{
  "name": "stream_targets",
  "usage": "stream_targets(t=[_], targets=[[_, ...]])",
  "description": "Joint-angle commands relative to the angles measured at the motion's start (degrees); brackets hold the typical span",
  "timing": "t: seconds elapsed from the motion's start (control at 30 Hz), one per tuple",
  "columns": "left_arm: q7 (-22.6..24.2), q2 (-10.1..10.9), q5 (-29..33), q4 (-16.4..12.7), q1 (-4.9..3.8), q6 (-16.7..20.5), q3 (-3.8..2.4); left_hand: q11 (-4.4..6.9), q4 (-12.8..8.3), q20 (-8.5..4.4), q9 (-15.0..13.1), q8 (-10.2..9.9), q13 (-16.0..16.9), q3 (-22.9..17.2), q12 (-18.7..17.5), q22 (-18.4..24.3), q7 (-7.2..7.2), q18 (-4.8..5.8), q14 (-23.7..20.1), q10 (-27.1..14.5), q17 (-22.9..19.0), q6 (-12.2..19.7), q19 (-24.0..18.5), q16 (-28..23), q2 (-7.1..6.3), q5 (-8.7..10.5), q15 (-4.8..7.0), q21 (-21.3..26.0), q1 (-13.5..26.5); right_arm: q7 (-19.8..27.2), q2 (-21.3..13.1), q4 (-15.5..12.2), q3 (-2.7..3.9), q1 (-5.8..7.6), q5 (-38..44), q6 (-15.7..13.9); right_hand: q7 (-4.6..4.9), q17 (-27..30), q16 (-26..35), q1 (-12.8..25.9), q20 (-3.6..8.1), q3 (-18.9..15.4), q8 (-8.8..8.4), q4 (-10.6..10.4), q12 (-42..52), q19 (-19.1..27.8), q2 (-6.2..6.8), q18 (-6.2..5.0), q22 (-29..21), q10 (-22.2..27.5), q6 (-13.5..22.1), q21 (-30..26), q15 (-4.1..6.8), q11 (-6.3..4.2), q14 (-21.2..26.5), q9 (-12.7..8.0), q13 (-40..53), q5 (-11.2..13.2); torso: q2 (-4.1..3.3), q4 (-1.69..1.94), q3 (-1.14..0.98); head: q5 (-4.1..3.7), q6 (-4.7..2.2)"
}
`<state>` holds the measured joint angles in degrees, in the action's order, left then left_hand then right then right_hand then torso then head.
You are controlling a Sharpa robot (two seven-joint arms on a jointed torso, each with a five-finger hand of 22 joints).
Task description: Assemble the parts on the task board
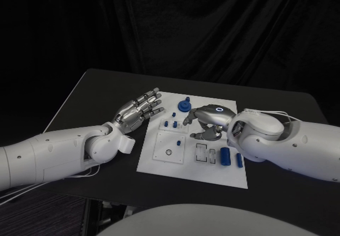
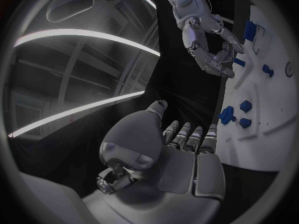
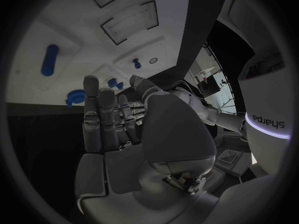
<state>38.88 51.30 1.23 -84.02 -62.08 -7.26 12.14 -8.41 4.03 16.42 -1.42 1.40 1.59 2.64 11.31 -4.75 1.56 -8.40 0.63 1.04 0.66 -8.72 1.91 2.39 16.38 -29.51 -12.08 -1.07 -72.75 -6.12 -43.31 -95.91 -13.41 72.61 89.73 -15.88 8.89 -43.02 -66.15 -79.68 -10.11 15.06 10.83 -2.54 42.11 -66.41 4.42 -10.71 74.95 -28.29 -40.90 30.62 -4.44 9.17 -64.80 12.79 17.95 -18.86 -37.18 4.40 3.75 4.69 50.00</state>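
Task board [image 1: 161,164], the white plate, lies in the middle of the black worktop [image 1: 92,93], its near edge close to the worktop's front edge, with bare black surface stretching wide to the left and behind it. Small blue parts [image 1: 225,156] are scattered across it: a round knobbed part [image 1: 184,104] at the far edge, short pegs near the middle, and two long cylinders at the right beside two outlined rectangular recesses. From the head camera the left hand [image 1: 138,112] hangs just off the board's left edge, palm flat, fingers [image 1: 150,98] straight and a little apart, holding nothing. The right hand [image 1: 205,120] is over the board's middle, bent downward; from there I cannot tell whether its fingers touch anything. The right wrist camera settles part of that: its fingers [image 3: 102,112] are bent and close together above the board, nothing between them. The left wrist camera shows that right hand from across the board, poised over the blue pegs.
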Motion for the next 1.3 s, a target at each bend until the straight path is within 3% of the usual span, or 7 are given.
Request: stream_targets(t=[0.03,0.27,0.5,0.67,0.9,1.2,1.3], targets=[[3.67,0.02,-0.36,-0.19,0.10,-0.36,-0.05,-0.49,0.04,0.28,-0.09,0.19,0.08,-0.30,0.22,-0.03,0.26,-0.02,0.16,0.10,0.07,-0.22,0.26,0.31,-0.05,-0.27,-0.41,-0.35,0.74,-3.20,-2.20,-1.49,-0.08,1.07,-3.74,1.12,-0.04,-0.42,-0.61,0.55,0.16,0.26,0.33,-0.22,0.23,-0.88,-0.59,0.79,1.85,-1.32,-0.83,1.20,0.21,-0.25,-0.78,-0.26,-0.50,-0.22,0.09,-0.11,0.03,0.25,0.00],[3.65,0.02,-0.35,0.03,0.11,-0.36,-0.05,-0.49,0.02,0.28,-0.09,0.20,0.08,-0.32,0.23,-0.04,0.28,-0.01,0.17,0.10,0.07,-0.26,0.27,0.32,-0.07,-0.27,-0.41,-0.35,0.75,-4.17,-6.26,-1.95,-0.54,1.93,-3.00,0.72,-0.53,-1.97,-2.11,1.00,0.55,0.56,0.12,-0.51,-0.14,-2.85,-0.22,1.27,2.59,-3.48,-2.50,4.36,0.63,-0.67,-2.84,-0.84,-1.96,0.35,0.09,0.09,0.18,-0.38,0.00],[3.55,-0.27,-0.35,0.06,0.15,-0.72,-0.05,-0.52,0.00,0.29,-0.09,0.21,0.09,-0.37,0.29,-0.03,0.33,0.00,0.17,0.12,0.07,-0.25,0.28,0.34,-0.07,-0.29,-0.43,-0.35,0.77,-5.44,-8.34,-1.20,-0.77,0.92,-2.60,1.90,-1.03,-2.40,-2.74,2.14,0.92,0.33,-0.48,-1.76,-1.08,-4.11,0.11,1.52,2.82,-5.76,-4.27,5.84,1.01,-1.11,-4.19,-1.53,-3.69,3.29,-0.04,0.03,0.04,-1.13,0.00],[3.60,-0.43,-0.35,0.19,0.19,-0.83,-0.05,-0.52,0.00,0.29,-0.09,0.21,0.09,-0.37,0.29,-0.03,0.33,0.00,0.17,0.12,0.07,-0.25,0.28,0.34,-0.07,-0.29,-0.43,-0.35,0.77,-5.38,-9.02,-0.63,-0.81,-0.23,-1.54,1.07,1.39,-2.52,-2.96,2.27,1.05,-0.18,-0.72,-2.53,-3.67,-5.01,0.39,1.69,2.93,-6.28,-6.78,6.54,1.14,-1.20,-5.12,-2.08,-5.96,4.55,-0.10,-0.22,-0.02,-1.28,0.00],[3.60,-0.47,-0.35,0.26,0.25,-0.95,-0.05,-0.63,-0.04,0.31,-0.09,0.21,0.09,-0.48,0.29,-0.07,0.38,0.03,0.18,0.12,0.08,-0.24,0.31,0.36,-0.03,-0.32,-0.50,-0.37,0.79,-4.87,-8.79,1.04,-0.82,-1.38,-0.62,-0.32,2.30,-2.40,-2.95,1.03,1.07,-0.93,-4.26,-2.38,-8.60,-5.64,0.68,1.75,3.01,-4.89,-3.91,6.63,1.15,-0.84,-5.74,-4.46,-9.74,4.86,0.02,-0.03,0.01,-1.28,0.00],[3.55,-0.45,-0.35,0.38,0.40,-1.14,-0.05,-0.77,-0.09,0.34,-0.08,0.20,0.09,-0.64,0.32,-0.10,0.43,0.08,0.22,0.13,0.11,-0.22,0.34,0.51,0.02,-0.35,-0.62,-0.38,0.81,-3.65,-7.64,3.15,-0.82,-2.27,0.00,-2.35,2.01,-1.77,-2.51,-1.35,1.34,-0.81,-5.60,-1.10,-10.92,-5.57,0.45,1.70,2.96,-5.22,-2.69,5.86,1.34,-0.83,-5.55,-5.89,-12.27,3.10,0.00,-0.07,-0.03,-1.25,0.00],[3.49,-0.42,-0.35,0.42,0.44,-1.16,-0.05,-0.78,-0.10,0.34,-0.08,0.20,0.09,-0.67,0.31,-0.10,0.44,0.09,0.23,0.13,0.12,-0.22,0.35,0.53,0.03,-0.35,-0.64,-0.39,0.81,-2.82,-7.46,3.48,-0.82,-2.42,0.06,-3.55,0.20,-1.58,-2.40,-1.64,1.32,-0.90,-6.43,-0.91,-11.45,-5.59,0.35,1.71,3.00,-5.65,-0.89,5.77,1.35,-0.70,-5.46,-6.64,-13.07,2.96,0.01,0.01,-0.05,-1.33,0.00]])
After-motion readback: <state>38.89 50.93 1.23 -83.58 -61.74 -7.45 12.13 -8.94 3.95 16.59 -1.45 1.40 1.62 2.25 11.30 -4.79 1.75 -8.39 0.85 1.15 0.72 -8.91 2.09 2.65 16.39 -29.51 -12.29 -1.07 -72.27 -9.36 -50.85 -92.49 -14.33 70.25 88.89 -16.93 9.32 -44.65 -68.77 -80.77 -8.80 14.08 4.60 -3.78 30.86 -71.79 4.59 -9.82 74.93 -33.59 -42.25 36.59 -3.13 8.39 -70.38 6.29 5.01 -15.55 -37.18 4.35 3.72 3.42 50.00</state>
